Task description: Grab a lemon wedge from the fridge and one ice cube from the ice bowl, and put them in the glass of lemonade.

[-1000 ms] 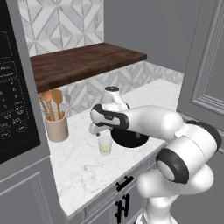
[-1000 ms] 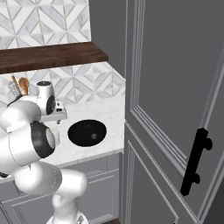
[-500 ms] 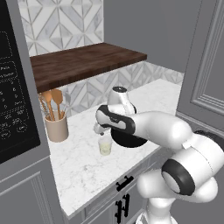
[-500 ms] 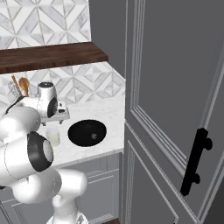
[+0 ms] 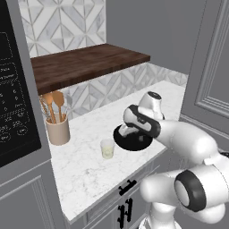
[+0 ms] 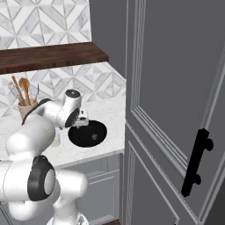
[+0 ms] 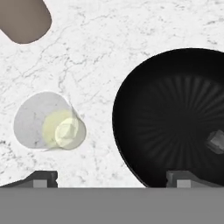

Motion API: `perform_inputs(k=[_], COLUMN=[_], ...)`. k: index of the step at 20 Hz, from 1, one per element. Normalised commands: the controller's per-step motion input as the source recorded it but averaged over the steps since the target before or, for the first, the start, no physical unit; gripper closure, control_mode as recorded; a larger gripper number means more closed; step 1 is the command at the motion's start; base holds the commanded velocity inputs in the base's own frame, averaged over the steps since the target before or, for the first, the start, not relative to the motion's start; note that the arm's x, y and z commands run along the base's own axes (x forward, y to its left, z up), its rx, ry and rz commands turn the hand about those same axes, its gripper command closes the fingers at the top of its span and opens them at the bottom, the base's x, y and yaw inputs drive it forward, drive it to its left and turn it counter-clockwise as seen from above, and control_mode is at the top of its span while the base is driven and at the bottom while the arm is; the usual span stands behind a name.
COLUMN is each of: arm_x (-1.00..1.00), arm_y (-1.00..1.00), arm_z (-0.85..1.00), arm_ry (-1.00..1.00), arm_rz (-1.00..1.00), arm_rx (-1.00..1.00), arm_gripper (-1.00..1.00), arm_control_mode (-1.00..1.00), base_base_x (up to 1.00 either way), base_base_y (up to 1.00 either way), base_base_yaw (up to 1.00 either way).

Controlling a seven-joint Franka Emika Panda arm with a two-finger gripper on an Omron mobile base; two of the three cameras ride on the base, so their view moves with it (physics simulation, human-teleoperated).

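Since a second ago, the arm swung away from the tan cup side, and its hand now hung over the gap between the glass and the bowl instead of right over the glass. Nothing on the counter had moved.

Biggest of all was the tall grey cabinet door (image 6: 176, 88) with its black handle (image 6: 195, 162); it stood right next to the ice bowl's counter and was cut off at the edges of the right base view. Next came the white marble counter (image 5: 89, 165), with a dark wood shelf (image 5: 85, 65) above it.

The ice bowl (image 5: 134, 139) sat on the counter, round and black. The arm hid part of it in the left base view. In the hand view its far side ran off the picture, and one small grey ice cube (image 7: 215, 141) lay inside, dim and hard to see.

The tan cup (image 5: 58, 130) with wooden spoons stood well apart from the ice bowl, on the far side of the glass.

The glass of lemonade (image 5: 107, 148) stood just beside the ice bowl, not touching it. From above, a small pale lump (image 7: 66, 131) showed in the yellow drink, too blurry to name.

The gripper (image 7: 111, 177) hung over that gap with its jaws spread wide and nothing in them. Its fingertips (image 7: 41, 178) were cut off low in the hand view.
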Motion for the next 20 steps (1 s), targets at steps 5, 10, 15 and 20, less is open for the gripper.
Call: perform_inputs(k=[5, 10, 15, 20], arm_x=[-0.45, -0.67, -0.35, -0.04], arm_y=[-0.16, -0.22, -0.22, 0.0], arm_z=[0.67, 0.31, -0.1, 0.0], arm_ry=[0.23, 0.06, -0.01, 0.0], arm_rz=[-0.14, -0.18, -0.14, -0.01], arm_rx=[0.01, 0.01, 0.04, 0.0], arm_gripper=[-1.0, -1.0, -1.0, -1.0], arm_control_mode=[-1.0, -1.0, -1.0, -1.0], base_base_x=[0.0, 0.0, 0.0, 0.0], base_base_y=[0.0, 0.0, 0.0, 0.0], base_base_yaw=[0.0, 0.0, 0.0, 0.0])
